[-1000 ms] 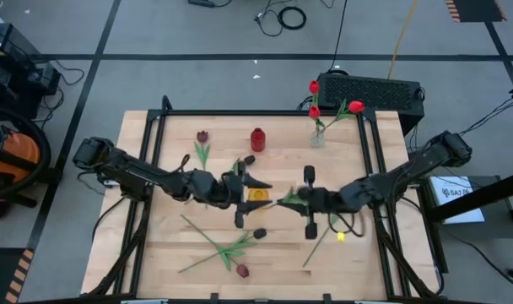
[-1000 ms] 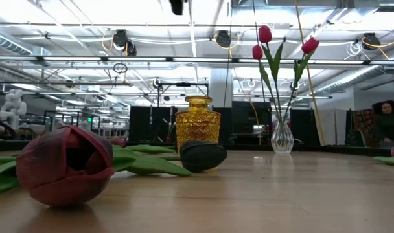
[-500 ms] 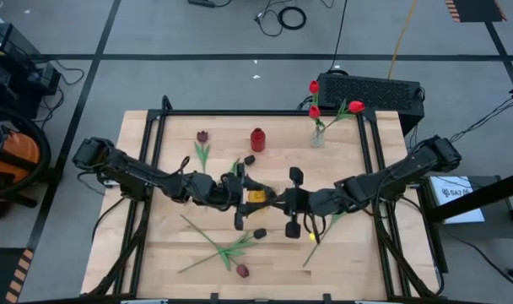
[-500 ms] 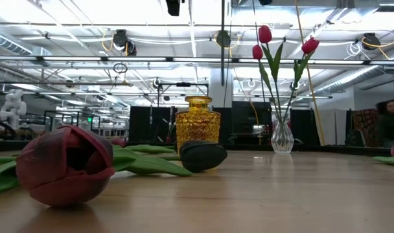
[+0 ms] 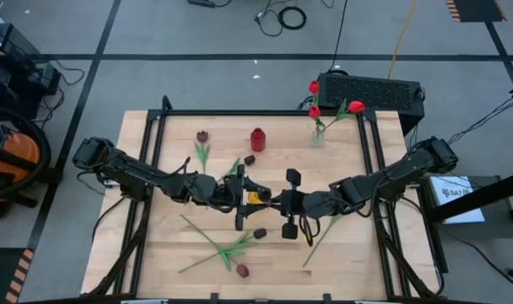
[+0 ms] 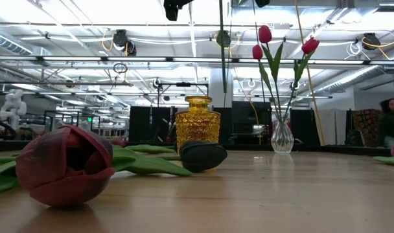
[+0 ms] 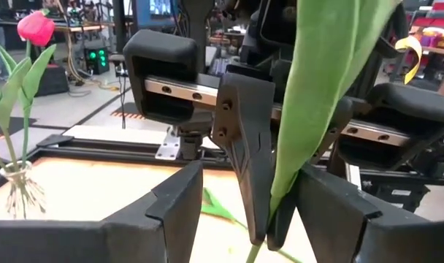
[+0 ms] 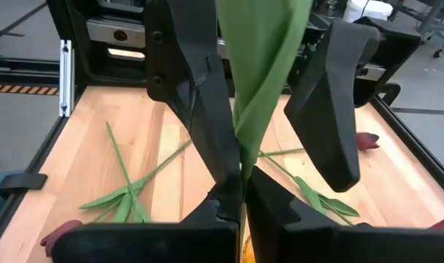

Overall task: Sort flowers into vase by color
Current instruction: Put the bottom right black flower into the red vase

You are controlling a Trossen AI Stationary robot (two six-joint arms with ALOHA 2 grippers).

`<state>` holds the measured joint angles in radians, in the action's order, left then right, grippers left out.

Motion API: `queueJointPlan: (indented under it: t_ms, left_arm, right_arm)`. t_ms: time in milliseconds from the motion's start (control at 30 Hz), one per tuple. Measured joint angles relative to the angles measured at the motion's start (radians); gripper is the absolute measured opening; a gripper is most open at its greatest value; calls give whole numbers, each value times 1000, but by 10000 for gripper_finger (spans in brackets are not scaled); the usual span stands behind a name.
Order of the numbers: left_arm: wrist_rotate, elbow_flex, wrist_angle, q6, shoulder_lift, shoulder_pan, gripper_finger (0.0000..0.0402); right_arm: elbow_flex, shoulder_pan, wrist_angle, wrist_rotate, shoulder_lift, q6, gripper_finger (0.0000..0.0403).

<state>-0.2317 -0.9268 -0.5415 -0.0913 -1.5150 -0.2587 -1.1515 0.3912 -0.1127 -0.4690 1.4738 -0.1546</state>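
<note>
Above the middle of the worktop (image 5: pixel 172 253) the two arms meet nose to nose over the amber glass vase (image 5: pixel 256 196), with a tulip passing between them. From the right wrist view, the right hand (image 8: pixel 241 191) has its fingers pressed together on the green stem and leaf of the held tulip (image 8: pixel 262 66), while the left hand (image 7: pixel 240 204) stands spread, its two fingers on either side of that same leaf and the right fingers inside the gap; it does not appear to be pinching anything yet. The flower's head is out of view, so its colour cannot be told. Other flowers lie loose: a maroon tulip (image 5: pixel 202 137) near the far left, a crossed pair of tulips (image 5: pixel 227 251) toward the near edge, and one stem (image 5: pixel 322 238) under the right arm. Three red tulips already stand in the clear vase (image 5: pixel 317 135) at the far edge, and a small red vase (image 5: pixel 257 138) stands alone. The step looks like a handover or a shared lowering into the amber vase. To do it well, the left hand should close on the stem itself, clear of the right fingers, before the right one lets go; the stem should hang plumb over the vase mouth, and the descent should be slow so the limp leaf does not catch the rim.
</note>
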Motion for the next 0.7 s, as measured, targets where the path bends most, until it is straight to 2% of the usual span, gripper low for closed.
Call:
queueJointPlan:
  t_ms: [200,567,700]
  left_arm:
    - [2,0,11,29,0,4,168]
    - [49,0,8,81,0,5,20]
    - [50,0,6,81,0,7,15]
  right_arm:
    - [0,-10,-29,-2,0,-17,2]
    - [0,-12,-35,0,-1,-18,5]
    - [-1,-12,-34,-2,-2,-18,25]
